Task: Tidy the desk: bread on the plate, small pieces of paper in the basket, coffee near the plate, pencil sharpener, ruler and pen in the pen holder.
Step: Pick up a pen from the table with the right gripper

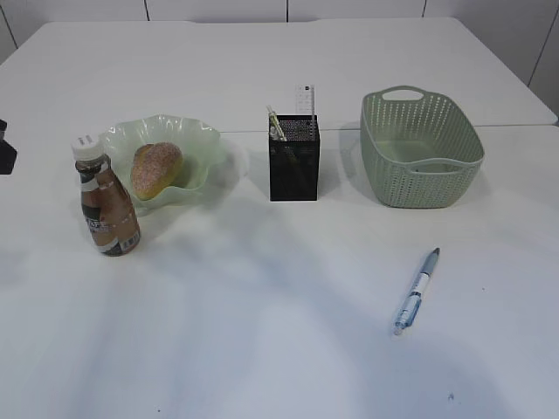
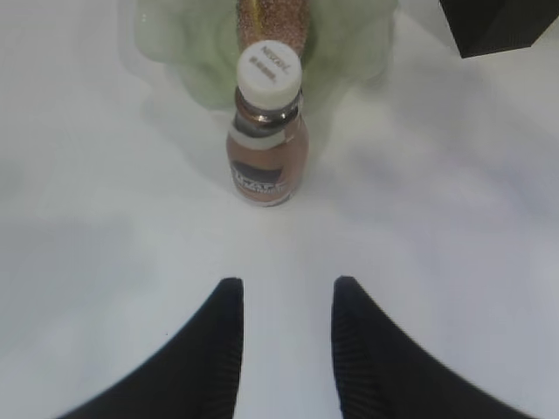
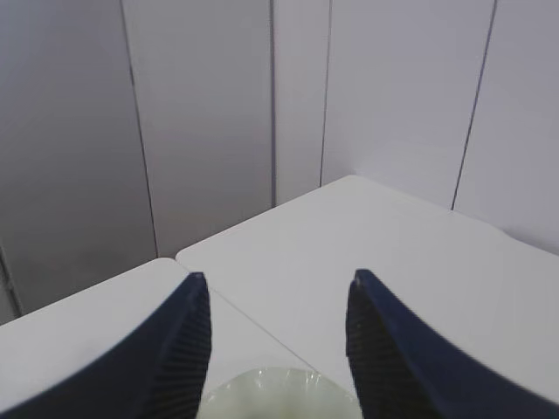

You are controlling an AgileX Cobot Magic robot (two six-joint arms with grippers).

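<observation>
White desk (image 1: 262,332), one pen (image 1: 417,291), one coffee (image 1: 106,198), both arms' fingers (image 2: 231,301) released.

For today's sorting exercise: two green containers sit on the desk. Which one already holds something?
The ruffled glass plate on the left: the bread lies in it. The woven basket on the right looks empty.
</observation>
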